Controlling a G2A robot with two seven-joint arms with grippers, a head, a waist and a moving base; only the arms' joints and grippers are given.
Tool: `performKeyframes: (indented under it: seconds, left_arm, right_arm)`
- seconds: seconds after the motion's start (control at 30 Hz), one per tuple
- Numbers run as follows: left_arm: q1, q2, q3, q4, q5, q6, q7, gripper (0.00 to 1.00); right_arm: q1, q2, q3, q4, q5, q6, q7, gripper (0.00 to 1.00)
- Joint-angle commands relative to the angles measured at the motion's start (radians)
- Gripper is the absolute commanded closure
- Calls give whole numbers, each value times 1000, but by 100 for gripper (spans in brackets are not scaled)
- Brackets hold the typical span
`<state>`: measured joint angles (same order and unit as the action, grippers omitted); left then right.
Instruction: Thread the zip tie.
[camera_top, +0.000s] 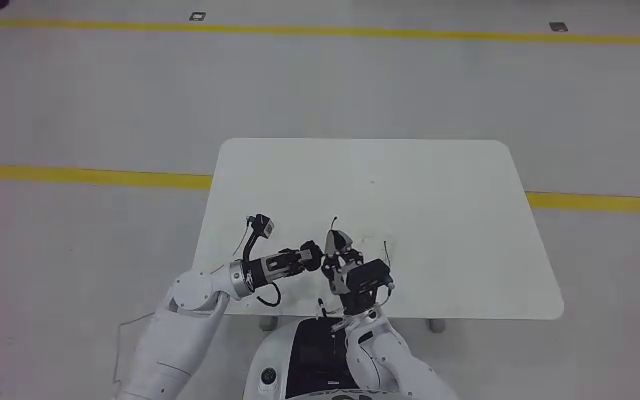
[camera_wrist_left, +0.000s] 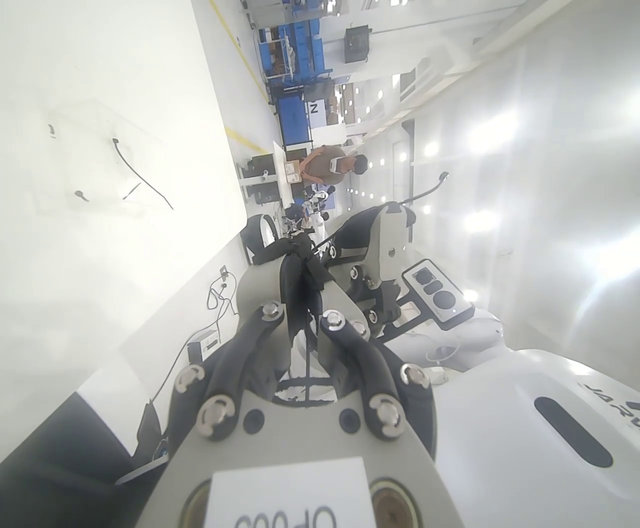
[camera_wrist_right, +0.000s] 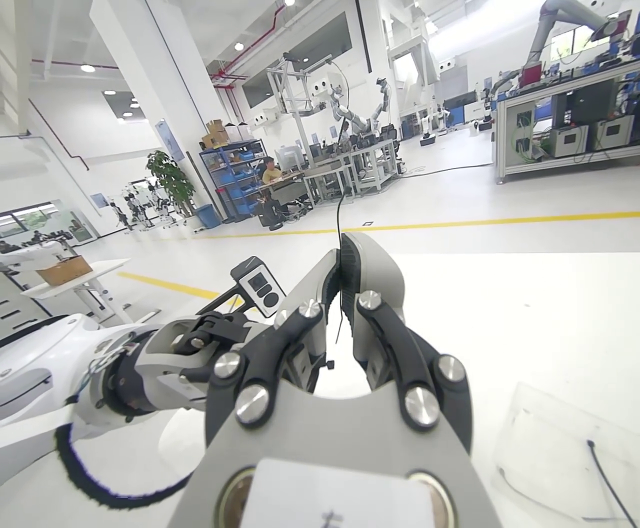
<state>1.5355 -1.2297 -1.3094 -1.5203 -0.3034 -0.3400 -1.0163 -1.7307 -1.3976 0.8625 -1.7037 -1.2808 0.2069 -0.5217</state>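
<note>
At the table's (camera_top: 440, 180) near edge, the left end effector (camera_wrist_left: 299, 260) is pinched together on a thin black strip (camera_wrist_left: 306, 350). Just beside it, the right end effector (camera_wrist_right: 341, 262) is clamped on 1 zip tie (camera_wrist_right: 339, 220), head upward. Farther right, a clear tray (camera_wrist_right: 550, 425) holds a spare tie (camera_wrist_right: 607, 482).

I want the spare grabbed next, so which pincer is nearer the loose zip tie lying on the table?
Right. The right pincer, gripping a second tie, is just beside the loose tie; the left pincer sits on the right pincer's far side.
</note>
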Motion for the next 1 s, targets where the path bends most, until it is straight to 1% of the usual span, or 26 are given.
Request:
performKeyframes:
  seconds: [0.0,0.27,0.6,0.97]
  left_arm:
    - [0,0,0,0,0,0,0,100]
    - [0,0,0,0,0,0,0,100]
    - [0,0,0,0,0,0,0,100]
    - [0,0,0,0,0,0,0,100]
  right_arm:
    - [-2,1,1,-1,-8,3,10,100]
    - [-7,2,3,-5,-19,13,30,100]
    - [-22,7,11,-23,-20,-7,39,100]
    - [-20,7,9,-21,-23,-3,60,100]
